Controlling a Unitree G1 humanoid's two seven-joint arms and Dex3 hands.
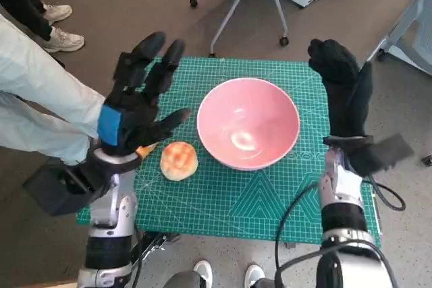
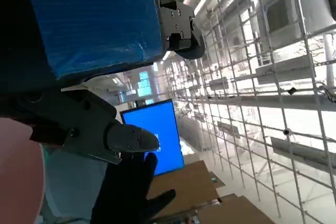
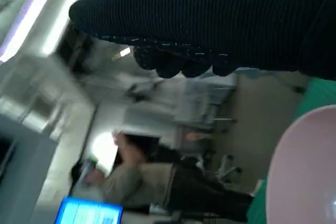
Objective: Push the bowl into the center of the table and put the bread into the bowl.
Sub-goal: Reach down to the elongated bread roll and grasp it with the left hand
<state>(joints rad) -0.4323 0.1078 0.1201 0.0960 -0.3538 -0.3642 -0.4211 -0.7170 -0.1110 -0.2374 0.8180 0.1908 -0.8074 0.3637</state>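
A pink bowl [image 1: 248,123] stands empty near the middle of the green cutting mat [image 1: 236,197]. A round golden bread roll [image 1: 179,160] lies on the mat just left of the bowl. My left hand [image 1: 138,102] hovers above the mat's left side, fingers spread, holding nothing, a little above and left of the bread. My right hand [image 1: 341,82] is raised at the bowl's right side, fingers extended, empty. The bowl's rim [image 3: 304,171] shows in the right wrist view under the glove [image 3: 210,19]. The left wrist view shows my left hand [image 2: 94,30] and the bowl's edge [image 2: 18,177].
A person in pale trousers [image 1: 40,99] stands close to the table's left edge, with shoes [image 1: 57,28] on the floor. A wheeled chair base [image 1: 236,5] stands beyond the table. Cables [image 1: 297,220] hang at the front right. A person [image 3: 157,182] shows in the right wrist view.
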